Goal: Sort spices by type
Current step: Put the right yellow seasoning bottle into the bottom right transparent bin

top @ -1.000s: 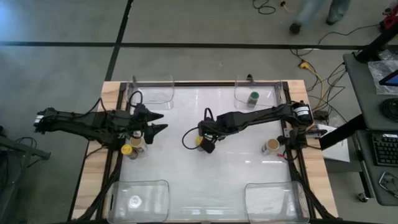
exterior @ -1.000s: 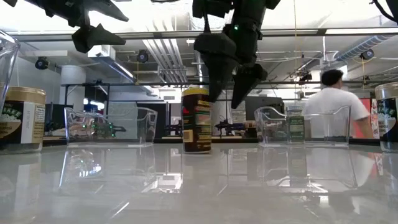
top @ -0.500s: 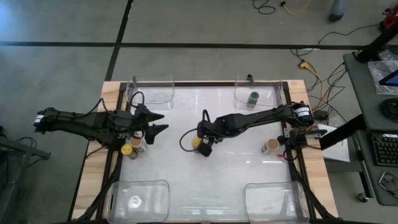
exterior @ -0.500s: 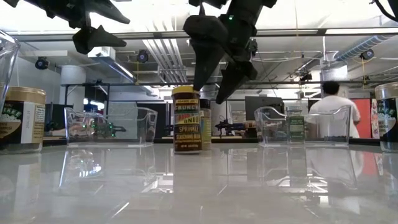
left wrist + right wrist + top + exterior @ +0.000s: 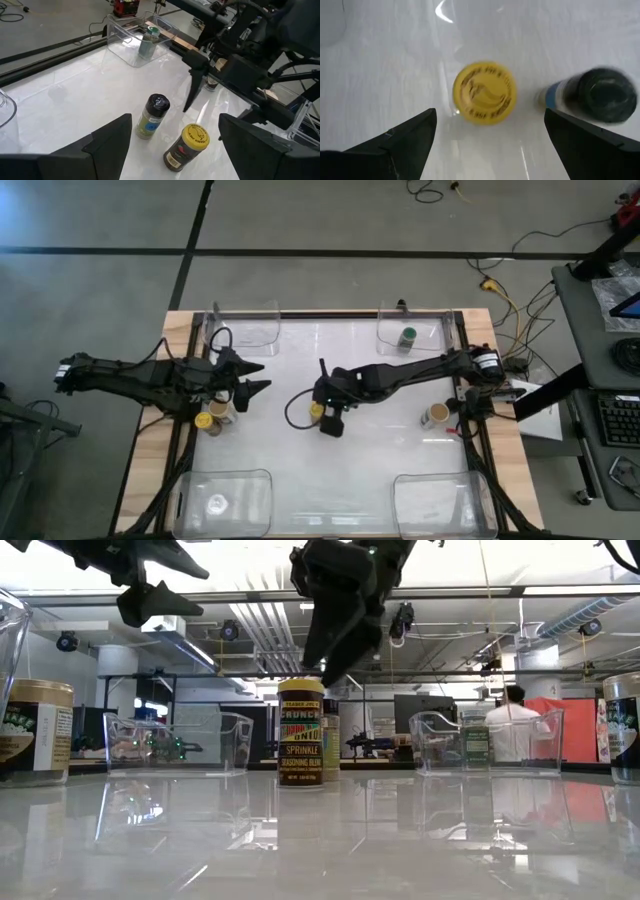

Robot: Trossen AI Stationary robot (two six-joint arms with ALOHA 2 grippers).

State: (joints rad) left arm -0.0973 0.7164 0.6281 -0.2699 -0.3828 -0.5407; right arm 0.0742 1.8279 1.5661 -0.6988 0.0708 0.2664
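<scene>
A yellow-lid spice jar (image 5: 316,410) (image 5: 484,92) stands upright mid-table on its base, with a black-lid jar (image 5: 604,96) (image 5: 154,115) close beside it. My right gripper (image 5: 490,112) (image 5: 322,665) hangs open just above the yellow-lid jar, fingers pointing down and touching nothing. My left gripper (image 5: 264,375) (image 5: 175,120) waits open over the table's left side, raised. Beside it stand a second yellow-lid jar (image 5: 204,421) and a tan-lid jar (image 5: 220,408). Another tan-lid jar (image 5: 437,414) stands near the right edge. A green-lid jar (image 5: 408,336) stands in the far right tub.
Clear plastic tubs sit at the table's corners: far left (image 5: 243,330), far right (image 5: 388,330), near left (image 5: 225,502), near right (image 5: 445,502). The near left tub is empty. A person stands in the room beyond the table (image 5: 510,720).
My right gripper has moved toward the table's left and risen from beside the top of the yellow-lid jar to above it. That jar has slid a little leftward and turned about, so its label faces the near edge and the jar behind it shows.
</scene>
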